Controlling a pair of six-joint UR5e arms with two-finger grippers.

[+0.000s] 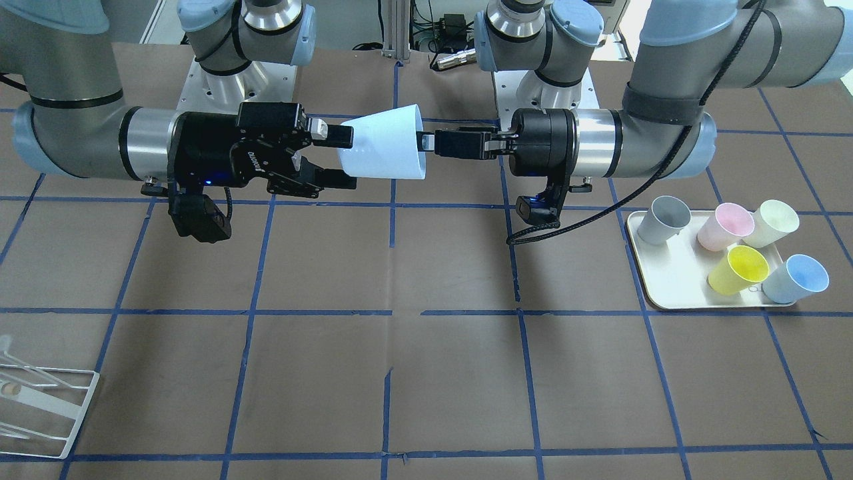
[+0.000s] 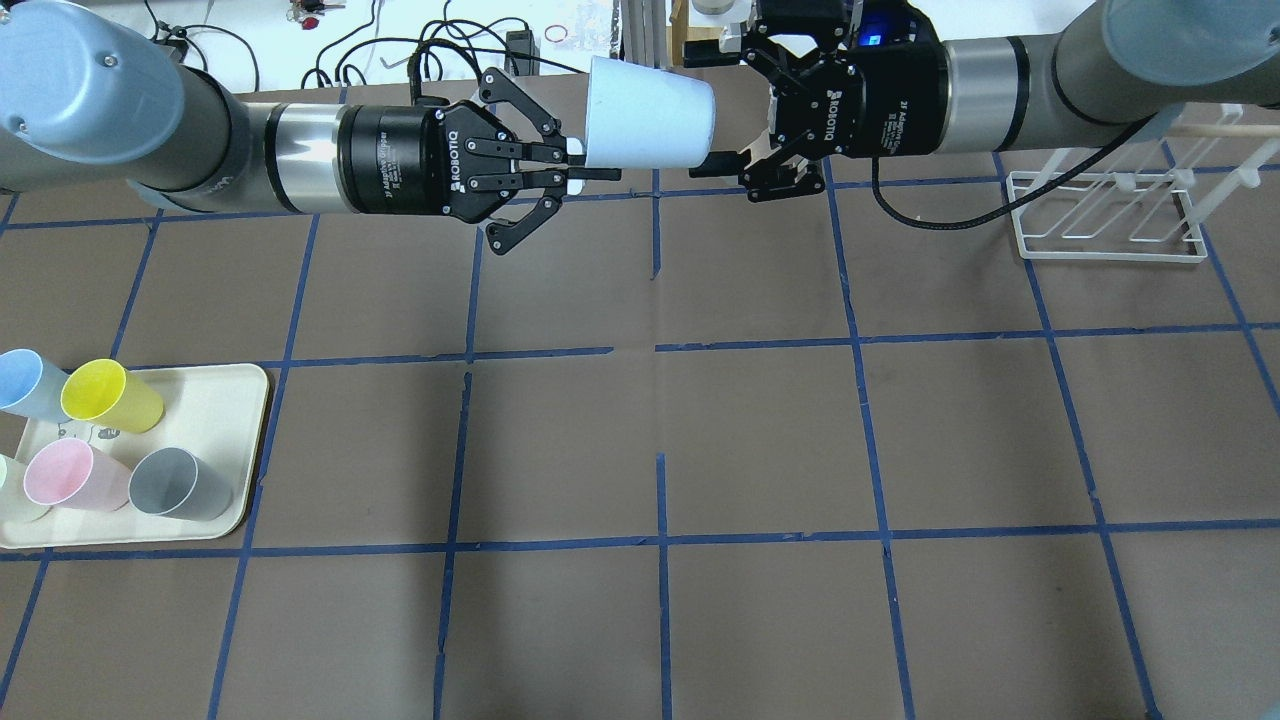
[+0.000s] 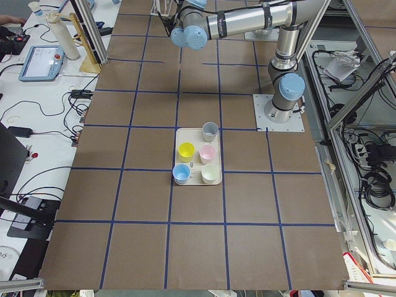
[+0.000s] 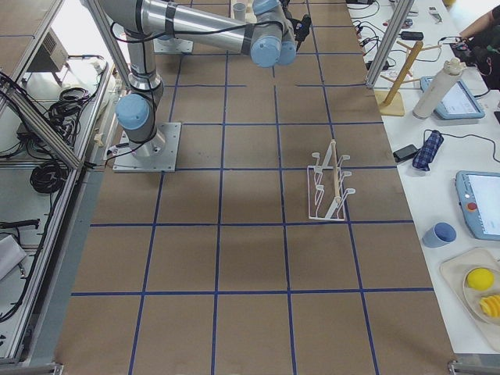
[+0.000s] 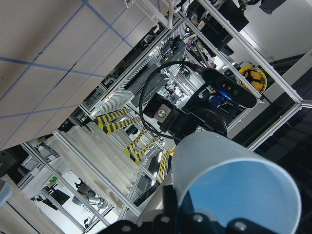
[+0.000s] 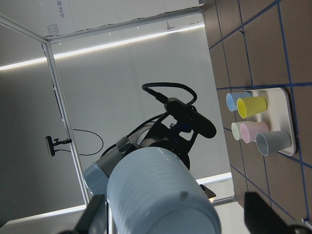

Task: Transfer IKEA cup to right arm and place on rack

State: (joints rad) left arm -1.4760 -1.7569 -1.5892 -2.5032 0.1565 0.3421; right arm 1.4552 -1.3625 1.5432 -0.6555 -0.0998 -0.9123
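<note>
The pale blue IKEA cup (image 1: 386,143) lies on its side in the air between both arms, high above the table; it also shows in the overhead view (image 2: 648,125). My left gripper (image 2: 590,168), on the arm with the black cable, is shut on the cup's rim, one finger inside the mouth (image 5: 168,204). My right gripper (image 1: 346,158) is open, and its fingers (image 6: 263,214) straddle the cup's narrow base (image 6: 156,195) with a gap showing. The white wire rack (image 2: 1100,215) stands on the table under the right arm.
A cream tray (image 2: 245,440) on the left arm's side holds several cups, among them a second blue cup (image 2: 20,380), a yellow one (image 2: 110,397) and a grey one (image 2: 180,485). Blue tape lines grid the brown table.
</note>
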